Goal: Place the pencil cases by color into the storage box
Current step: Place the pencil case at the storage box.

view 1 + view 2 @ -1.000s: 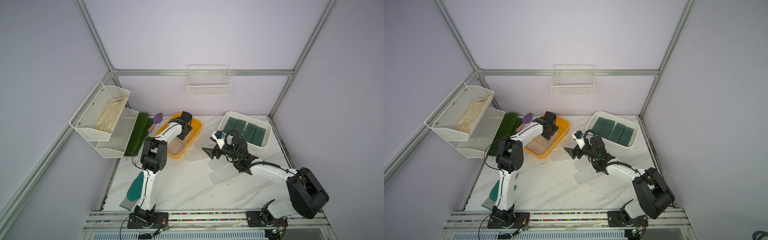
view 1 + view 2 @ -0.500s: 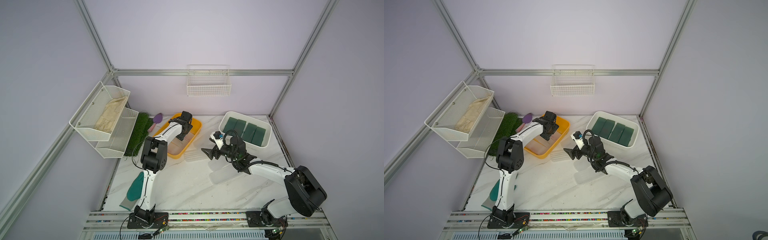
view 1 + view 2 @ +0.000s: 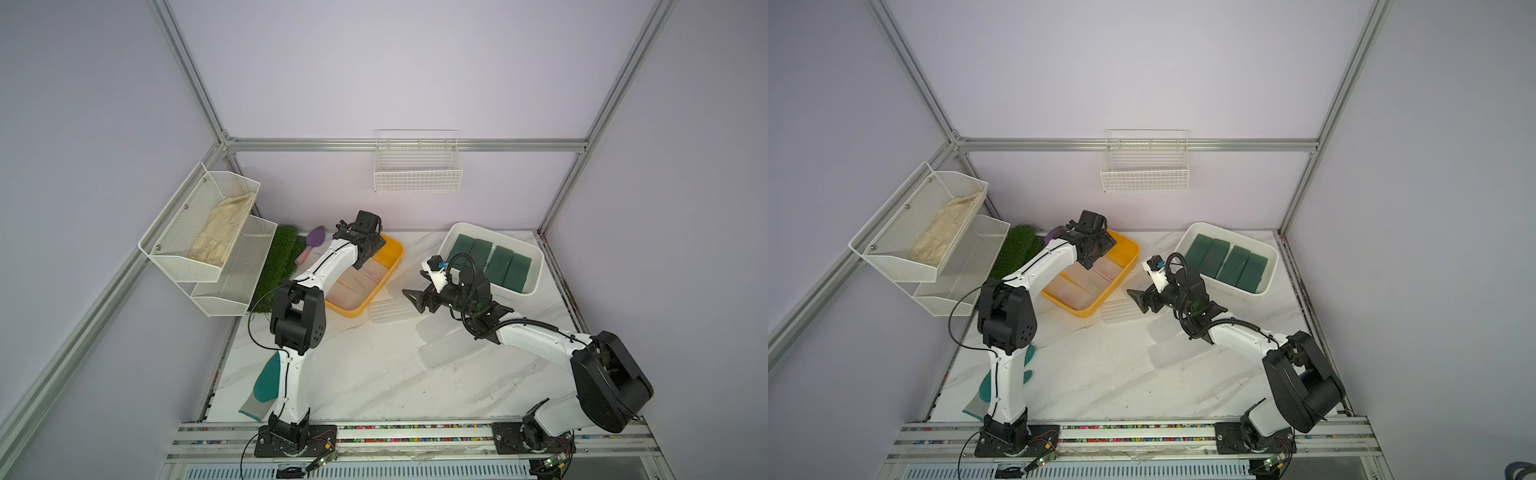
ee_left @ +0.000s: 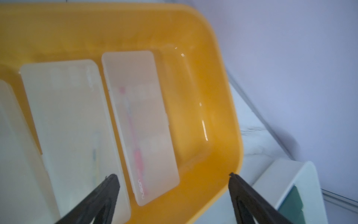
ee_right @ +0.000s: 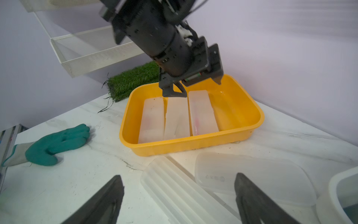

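**Both grippers wide and empty; frosted cases in tray, green cases in box**

- Left gripper (image 4: 172, 176): jaws wide apart, nothing between them. It hangs over the rear end of the yellow tray, well above the cases in it.
- Yellow tray (image 5: 193, 147): stands on the table (image 3: 374, 374). It holds three frosted cases (image 5: 177, 118) lying flat, side by side. The one under the left gripper shows a pink pen inside, and a bare strip of tray floor lies beside it.
- Right gripper (image 5: 178, 178): jaws wide apart, nothing between them. It hangs well above the ribbed clear case, pointing toward the tray.
- Ribbed clear case (image 5: 174, 190): on the table, just in front of the tray.
- Smooth clear case (image 5: 251, 178): on the table, just beside the ribbed one.
- Third clear case (image 3: 451, 355): on the table, partly under the right arm.
- White box (image 3: 536, 266): behind the right gripper. It holds four green cases (image 3: 498, 264) side by side.
- Glove (image 5: 58, 143): teal, flat on the table near the left arm's base.
- Grass mat (image 5: 133, 79): left of the tray, with a purple scoop (image 3: 316, 239) beside it.
- Wire shelf (image 3: 199, 232): on the left wall, with a beige cloth in its upper tier.
- Wire basket (image 3: 417, 174): on the rear wall.
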`<move>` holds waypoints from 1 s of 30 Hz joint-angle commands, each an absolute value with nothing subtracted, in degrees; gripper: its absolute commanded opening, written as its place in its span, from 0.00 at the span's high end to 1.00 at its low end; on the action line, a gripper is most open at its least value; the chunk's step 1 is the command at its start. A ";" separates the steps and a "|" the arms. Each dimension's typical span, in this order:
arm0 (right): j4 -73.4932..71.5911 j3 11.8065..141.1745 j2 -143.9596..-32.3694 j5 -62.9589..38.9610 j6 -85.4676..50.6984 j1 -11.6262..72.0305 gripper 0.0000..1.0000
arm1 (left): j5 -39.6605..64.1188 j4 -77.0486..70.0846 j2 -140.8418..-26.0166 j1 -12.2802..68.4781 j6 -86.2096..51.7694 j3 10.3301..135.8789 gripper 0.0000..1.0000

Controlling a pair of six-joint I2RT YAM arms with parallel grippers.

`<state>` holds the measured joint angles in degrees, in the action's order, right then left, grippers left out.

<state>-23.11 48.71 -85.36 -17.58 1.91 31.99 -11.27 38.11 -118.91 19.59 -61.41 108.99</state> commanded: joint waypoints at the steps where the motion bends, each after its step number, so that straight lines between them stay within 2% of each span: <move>1: -20.21 51.82 -84.75 -11.67 -1.45 32.34 0.09 | -7.61 31.43 -110.63 17.91 -52.01 103.75 0.11; 6: -17.26 54.16 -84.75 -4.77 -6.70 32.34 0.07 | 0.56 25.85 -103.13 16.45 -39.68 95.00 0.09; 9: -16.16 54.95 -84.69 0.26 -11.91 32.25 0.03 | 6.42 24.84 -99.46 16.52 -29.92 91.63 0.05; 15: -6.46 61.49 -87.39 4.99 -19.59 32.17 0.03 | 8.92 27.08 -91.19 16.57 -18.25 84.30 0.00; 24: 6.19 66.35 -86.65 15.55 -31.10 32.08 0.03 | 10.09 21.82 -74.12 17.06 -16.11 66.80 0.00; 30: 19.61 73.08 -88.50 22.71 -36.15 32.08 0.03 | 5.50 15.18 -63.83 21.54 -14.91 53.97 0.00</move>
<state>11.18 70.15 -87.39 17.28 -31.33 31.99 7.38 20.75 -66.89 19.49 -16.99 58.59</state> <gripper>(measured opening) 0.972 0.997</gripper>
